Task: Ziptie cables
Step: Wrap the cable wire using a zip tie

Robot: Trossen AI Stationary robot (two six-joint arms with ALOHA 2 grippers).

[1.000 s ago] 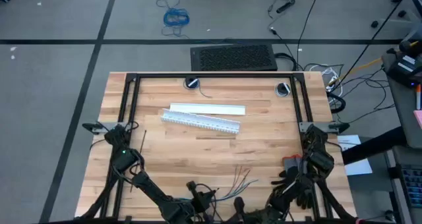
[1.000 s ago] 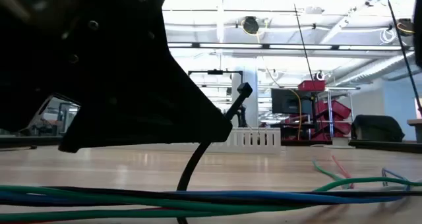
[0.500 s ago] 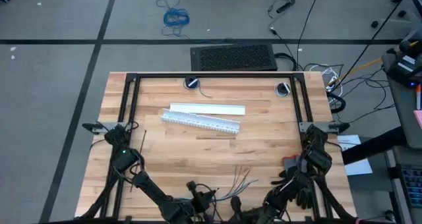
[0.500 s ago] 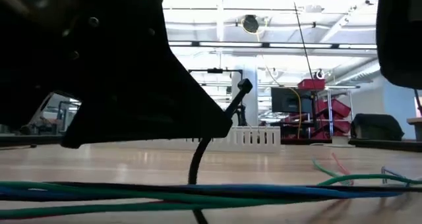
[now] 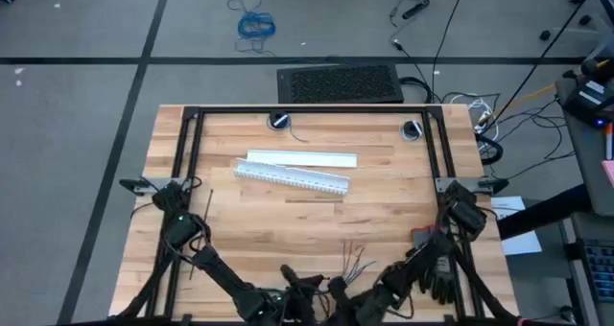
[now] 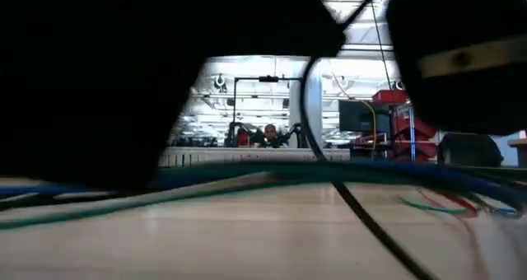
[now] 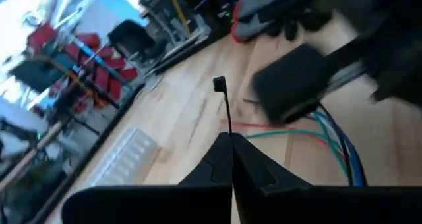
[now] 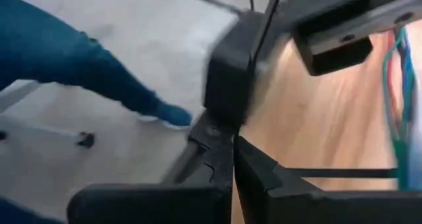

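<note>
This was a robotics lab or workshop. A butcher-block table [image 5: 384, 206] with a black metal frame [image 5: 312, 111] stood on grey carpet tile, with loose leads [image 5: 451, 38] and a blue coiled cord [image 5: 255, 24] strewn on the floor beyond it. Across the table lay an open hall with bright strip lights, a monitor [image 6: 354, 115] and red bins [image 6: 394, 119].

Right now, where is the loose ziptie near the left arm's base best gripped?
At mid-length of the ziptie, from straight above, with the tool's fingers closing across its narrow width: it lies flat and straight on the table, running roughly front to back. Likely fiddly, since it is so thin.
</note>
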